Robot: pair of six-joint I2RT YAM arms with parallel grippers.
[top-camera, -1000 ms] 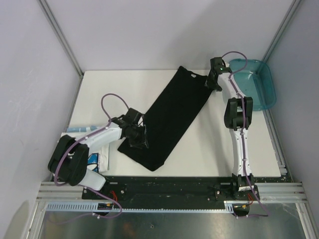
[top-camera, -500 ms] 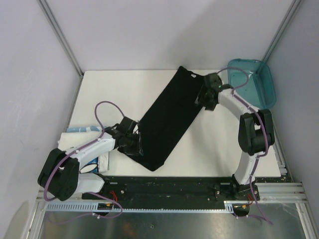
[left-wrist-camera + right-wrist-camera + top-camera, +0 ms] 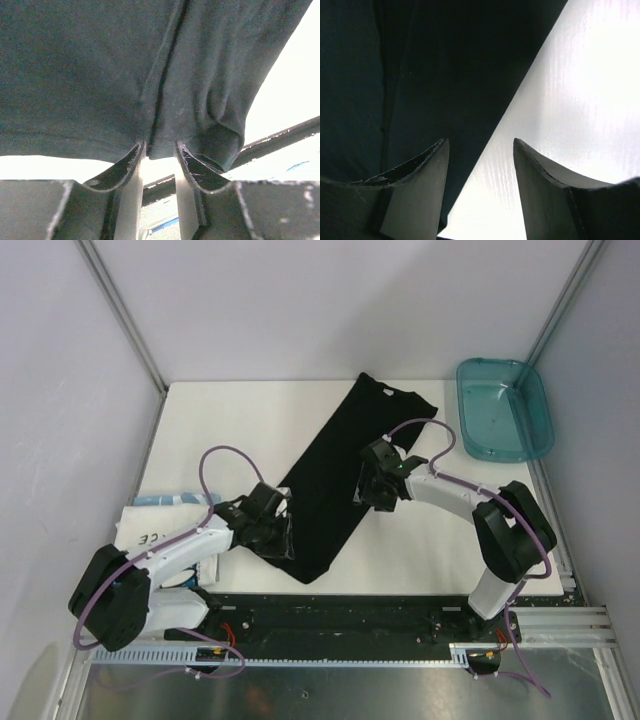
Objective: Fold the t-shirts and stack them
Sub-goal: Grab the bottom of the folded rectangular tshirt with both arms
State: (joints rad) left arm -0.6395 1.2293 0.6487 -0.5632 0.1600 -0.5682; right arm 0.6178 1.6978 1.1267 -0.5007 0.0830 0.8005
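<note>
Overhead first: the black t-shirt (image 3: pixel 330 475) lies folded lengthwise into a long, narrow strip, running diagonally over the smooth white tabletop (image 3: pixel 230 420), collar end far-right, hem end near-left. Matte cloth, mostly flat. The left gripper (image 3: pixel 275 535) sits at the strip's near-left edge, close to the hem. The right gripper (image 3: pixel 372 490) is at the strip's right edge, approx mid-length. The white t-shirt (image 3: pixel 150 535) is a folded pad at the tabletop's left side, partly under the left arm, w/ dark lettering showing. A teal see-through plastic bin (image 3: pixel 500 420), rectangular w/ rounded corners, sits at the far-right corner, close beside the black shirt's far end.

Left wrist view: the dark curved fingers (image 3: pixel 125 165) stand close, only a narrow gap, tips touching the shirt's hem. A seam or crease runs straight down into that gap and the cloth puffs into a soft roll just right of it. Can't tell if they actually pinch the fabric.

Right wrist view: the fingers (image 3: pixel 420 185) are wide apart, nothing clamped. They straddle the shirt's straight edge, one over black cloth, the other over bare tabletop w/ a faint ribbed sheen.
</note>
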